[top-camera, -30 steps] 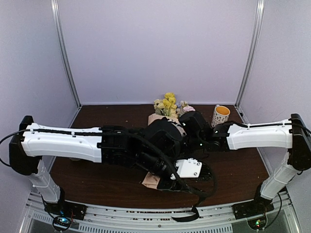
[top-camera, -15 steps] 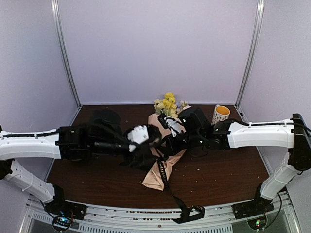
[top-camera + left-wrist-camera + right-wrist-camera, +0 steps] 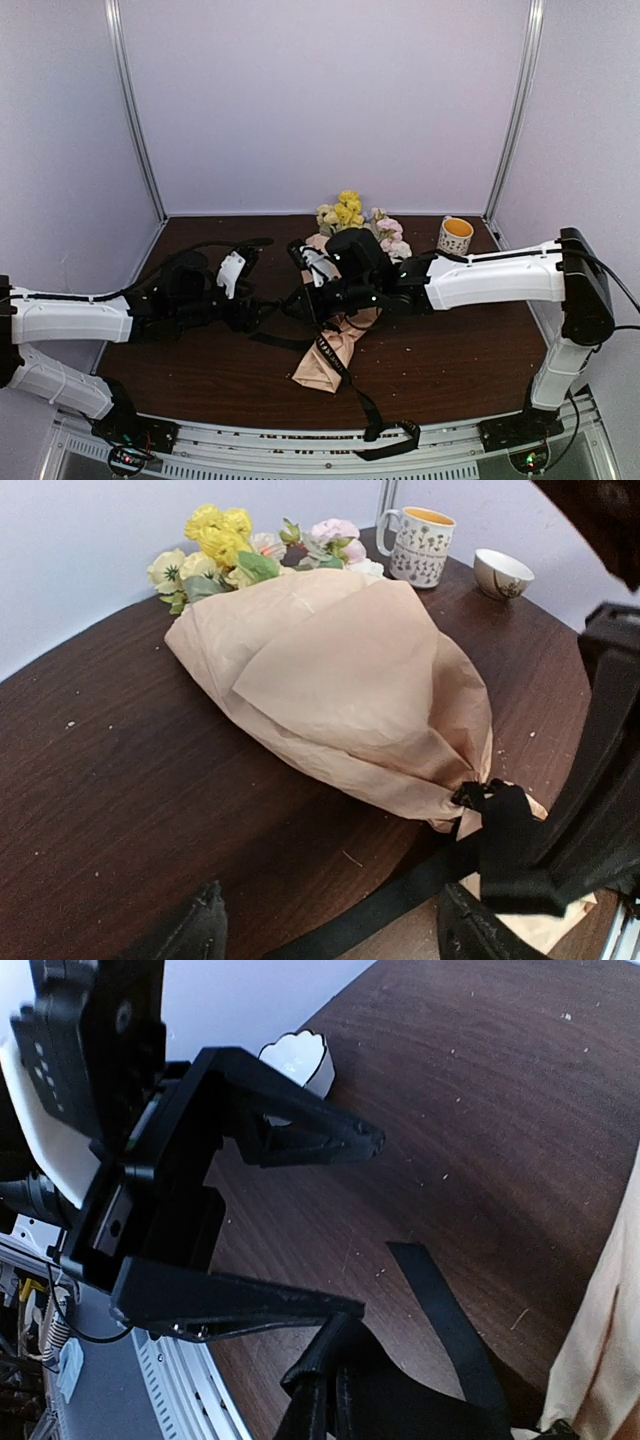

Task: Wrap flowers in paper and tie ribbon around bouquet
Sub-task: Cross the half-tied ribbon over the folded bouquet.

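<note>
Left claw (image 3: 370,1225): fingers apart, holding nothing, just left of the bouquet (image 3: 340,690). The bouquet lies mid-surface (image 3: 470,340), blossoms toward the far wall. Ribbon (image 3: 352,388) wraps its narrow end, tail trailing to the near edge. Right claw (image 3: 505,850): just starting to open, at the ribbon there.

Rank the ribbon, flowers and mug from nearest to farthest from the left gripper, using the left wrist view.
From the left gripper:
1. ribbon, just ahead, at the paper's narrow end.
2. flowers, at the wide end, upper left.
3. mug, beyond the flowers, upper right.
</note>
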Available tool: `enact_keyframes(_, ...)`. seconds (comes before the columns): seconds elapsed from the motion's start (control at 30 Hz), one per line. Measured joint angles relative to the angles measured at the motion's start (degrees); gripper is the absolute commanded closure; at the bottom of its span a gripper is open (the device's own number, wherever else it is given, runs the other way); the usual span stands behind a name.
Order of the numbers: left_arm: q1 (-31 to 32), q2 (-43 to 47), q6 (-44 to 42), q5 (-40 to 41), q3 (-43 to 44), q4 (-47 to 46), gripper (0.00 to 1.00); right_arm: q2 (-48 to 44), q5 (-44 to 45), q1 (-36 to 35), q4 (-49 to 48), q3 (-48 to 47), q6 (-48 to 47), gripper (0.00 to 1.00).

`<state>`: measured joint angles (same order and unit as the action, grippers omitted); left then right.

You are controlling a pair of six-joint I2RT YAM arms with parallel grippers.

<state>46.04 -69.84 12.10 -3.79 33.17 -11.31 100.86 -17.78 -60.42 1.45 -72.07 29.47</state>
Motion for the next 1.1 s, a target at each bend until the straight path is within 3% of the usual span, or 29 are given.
enact_keyframes(0.07, -1.7, -0.6, 1.6, -0.9, -0.5, -1.4, 0.25, 2.7, -0.4, -0.2, 1.2, -2.1, 0.0, 0.85)
enact_keyframes(0.13, -2.7, -0.8, 2.8, -1.7, -1.0, -2.7, 0.25, 5.1, -0.5, -0.3, 3.3, -4.6, -0.7, 0.71)
enact_keyframes(0.2, -3.8, -1.0, 4.0, -3.0, -1.5, -3.6, 0.25, 6.4, -0.4, -0.3, 5.5, -6.6, -1.2, 0.42)
enact_keyframes(0.23, -4.4, -1.3, 4.5, -3.7, -1.6, -3.9, 0.25, 7.1, -0.2, -0.3, 7.3, -8.1, -2.6, 0.08)
enact_keyframes(0.27, -5.1, -1.6, 5.0, -4.2, -1.6, -4.1, 0.25, 7.6, -0.1, -0.3, 9.1, -9.7, -3.9, 0.01)
enact_keyframes(0.43, -8.3, -4.1, 6.8, -6.9, -1.6, -4.7, 0.26, 8.2, 0.9, -0.3, 16.6, -16.7, -10.3, 0.00)
enact_keyframes(0.6, -9.4, -6.4, 6.4, -10.0, -1.0, -4.3, 0.41, 6.3, 7.2, -0.3, 23.3, -19.4, -17.7, 0.00)
enact_keyframes(0.67, -9.3, -8.1, 4.6, -12.9, 0.7, -3.2, 0.43, 3.5, 12.6, -0.4, 24.9, -18.7, -20.5, 0.00)
enact_keyframes(0.77, -8.2, -9.9, 1.6, -16.8, 4.0, -2.0, 0.43, -5.6, 23.1, -0.3, 20.8, -11.8, -24.9, 0.00)
enact_keyframes(0.9, -6.8, -8.6, -1.2, -21.2, 4.0, -3.3, 0.39, -23.2, 34.7, 0.6, 5.5, 3.9, -30.2, 0.00)
enact_keyframes(1.0, -6.3, -8.1, -4.4, -23.1, 4.5, -1.9, 0.33, -30.3, 32.7, 3.3, -0.2, 9.1, -30.8, 0.04)
enact_keyframes(1.1, -4.6, -9.4, -8.8, -22.9, 7.6, 4.0, 0.30, -29.7, 26.4, 5.7, 0.3, 9.0, -29.7, 0.06)
